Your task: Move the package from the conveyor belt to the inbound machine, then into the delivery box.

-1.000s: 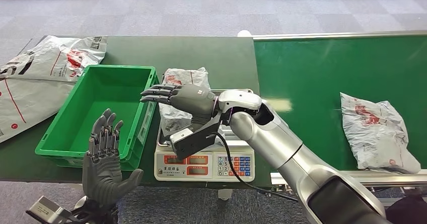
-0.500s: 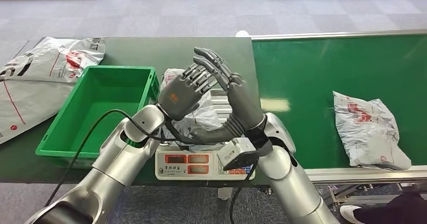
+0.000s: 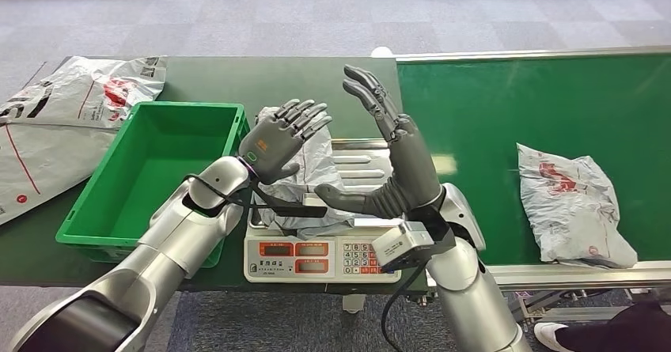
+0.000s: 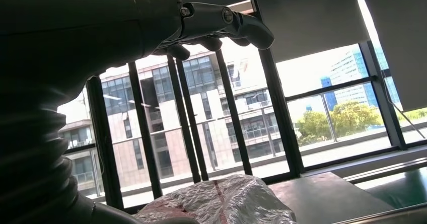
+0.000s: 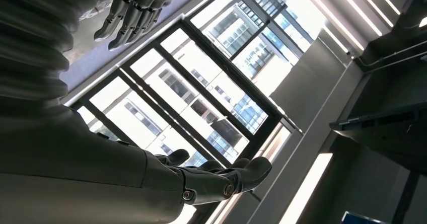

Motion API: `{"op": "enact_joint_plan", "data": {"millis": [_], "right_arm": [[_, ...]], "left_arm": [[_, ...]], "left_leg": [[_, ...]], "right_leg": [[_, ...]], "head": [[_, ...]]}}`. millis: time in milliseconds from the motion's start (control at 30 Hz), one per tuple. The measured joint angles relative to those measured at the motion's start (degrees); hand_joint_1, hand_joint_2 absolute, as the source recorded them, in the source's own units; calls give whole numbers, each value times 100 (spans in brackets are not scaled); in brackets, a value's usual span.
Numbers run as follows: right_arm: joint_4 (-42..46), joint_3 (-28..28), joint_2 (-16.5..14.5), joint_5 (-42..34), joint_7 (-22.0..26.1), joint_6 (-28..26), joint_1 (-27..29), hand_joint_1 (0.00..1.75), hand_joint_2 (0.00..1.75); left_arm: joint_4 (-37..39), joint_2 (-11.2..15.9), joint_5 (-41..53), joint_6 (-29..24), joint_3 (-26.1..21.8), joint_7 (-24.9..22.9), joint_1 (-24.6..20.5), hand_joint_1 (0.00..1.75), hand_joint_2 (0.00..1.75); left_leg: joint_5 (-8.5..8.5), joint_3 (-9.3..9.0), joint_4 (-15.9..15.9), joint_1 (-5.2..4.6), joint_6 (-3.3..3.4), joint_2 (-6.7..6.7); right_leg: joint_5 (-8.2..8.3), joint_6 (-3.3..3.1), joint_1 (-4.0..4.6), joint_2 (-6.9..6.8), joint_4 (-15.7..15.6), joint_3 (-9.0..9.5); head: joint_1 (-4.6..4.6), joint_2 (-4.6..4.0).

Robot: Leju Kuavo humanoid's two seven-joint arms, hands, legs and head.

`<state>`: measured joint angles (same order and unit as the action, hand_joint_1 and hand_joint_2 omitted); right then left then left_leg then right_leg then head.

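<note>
While the crumpled grey plastic package (image 3: pixel 305 182) lies on the silver weighing scale (image 3: pixel 323 245), the left hand (image 3: pixel 278 138) and right hand (image 3: pixel 396 158) are raised over it, fingers spread, holding nothing.

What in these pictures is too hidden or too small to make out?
- Package on the scale: in the head view the left hand and right hand cover most of it.
- Scale: readouts too small to read in the head view.
- Bags at the far left: cut off by the head view's edge.
- Label on the belt package: print too small.
</note>
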<state>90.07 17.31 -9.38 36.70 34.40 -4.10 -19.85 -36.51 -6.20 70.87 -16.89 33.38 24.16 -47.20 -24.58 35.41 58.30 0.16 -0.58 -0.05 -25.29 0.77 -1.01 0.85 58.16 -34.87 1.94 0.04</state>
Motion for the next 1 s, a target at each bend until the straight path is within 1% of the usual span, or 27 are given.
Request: {"op": "enact_joint_plan", "data": {"millis": [167, 233, 300, 400, 433, 500, 700, 1000], "right_arm": [[0, -14, 0, 0, 6, -6, 4, 0, 175], [-1, -19, 0, -2, 23, -20, 5, 0, 175], [-6, -21, 0, -14, 56, -43, 2, 0, 175], [-34, -21, 0, -45, 101, -89, -12, 0, 175], [-43, -21, 0, -51, 108, -104, -16, 0, 175], [-50, -21, 0, -57, 107, -126, -18, 0, 175], [-50, -21, 0, -61, 60, -140, -12, 0, 175], [-50, -21, 0, -56, 39, -140, -8, 0, 175]], "left_arm": [[92, 9, -7, 10, 54, -2, -23, 0, 175], [142, 17, 25, 152, 102, 14, -48, 0, 175], [251, 29, 41, 659, 181, 167, -129, 0, 175], [526, 52, -77, 1693, 390, 628, -347, 0, 175], [617, 56, -144, 1914, 462, 767, -429, 0, 175], [751, 58, -287, 2140, 570, 957, -575, 0, 175], [908, 56, -586, 2445, 774, 1167, -793, 0, 175], [995, 56, -626, 2474, 887, 1187, -867, 0, 175]], "left_leg": [[0, 0, 0, 0, 0, 0], [0, 0, 0, 0, 0, 0], [0, 1, 0, 0, 0, -1], [1, 1, 0, 0, 0, -4], [1, 1, 0, 0, -1, -5], [1, 1, 0, 0, -1, -5], [1, 1, 0, 0, -1, -5], [1, 1, 0, 0, -1, -5]], "right_leg": [[0, 0, 0, 0, 0, 0], [0, 0, 0, 0, 0, 0], [0, 0, 1, 0, 0, 0], [0, 0, 2, -1, 0, 0], [0, 0, 2, 0, 0, 0], [0, 0, 2, 0, 0, 0], [0, 0, 1, 0, 0, 0], [-1, -1, 1, 0, 0, -1]], "head": [[1, 0], [1, 0], [1, 0], [0, 0], [-1, 0], [0, 0], [0, 0], [1, 0]]}}
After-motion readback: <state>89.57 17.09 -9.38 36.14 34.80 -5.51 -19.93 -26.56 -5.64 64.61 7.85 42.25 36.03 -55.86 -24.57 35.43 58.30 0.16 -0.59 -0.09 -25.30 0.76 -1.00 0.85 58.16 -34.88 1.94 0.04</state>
